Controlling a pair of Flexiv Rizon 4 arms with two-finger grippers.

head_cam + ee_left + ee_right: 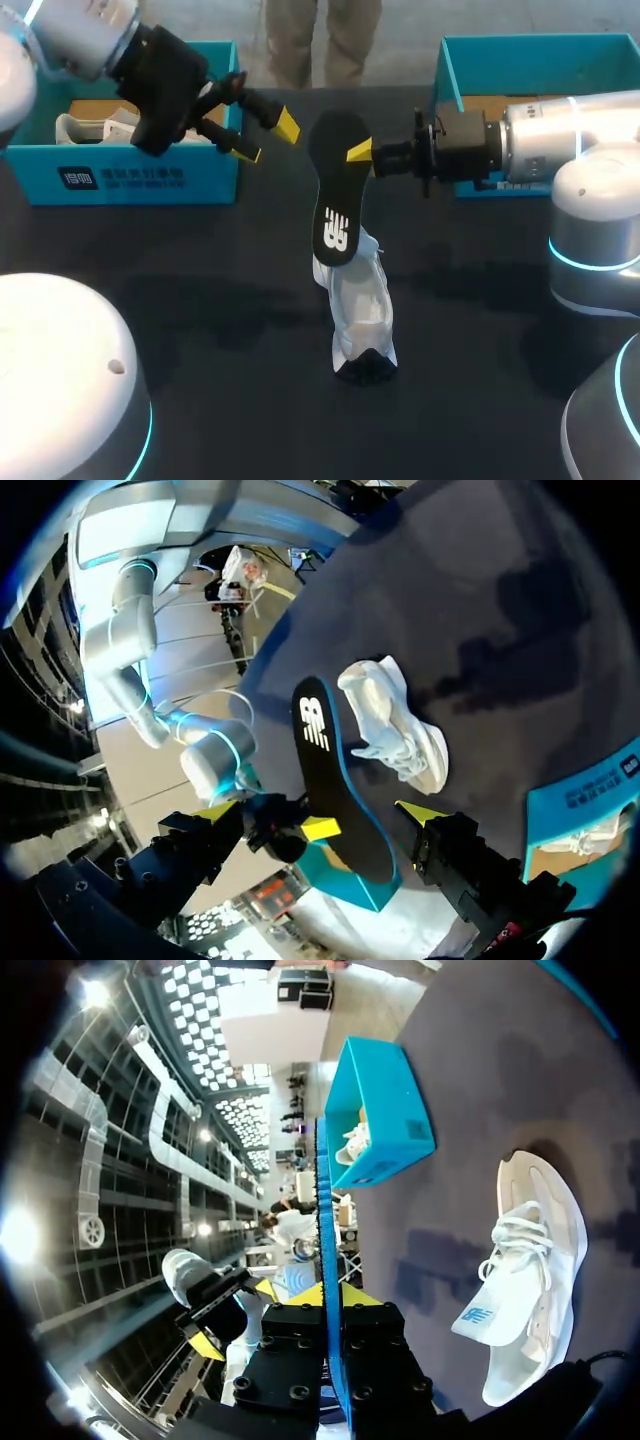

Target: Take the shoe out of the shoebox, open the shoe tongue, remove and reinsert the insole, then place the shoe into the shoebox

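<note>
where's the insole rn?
Centre of the head view: the insole hangs from the right claw, above the white shoe, with the open left claw close on its left.

The middle is blocked by the shoe (pixel 362 320) and raised insole (pixel 336 190); bare worktop (pixel 200 300) is found either side, bounded far by the left shoebox (pixel 120 178) and right shoebox (pixel 540 65).
</note>
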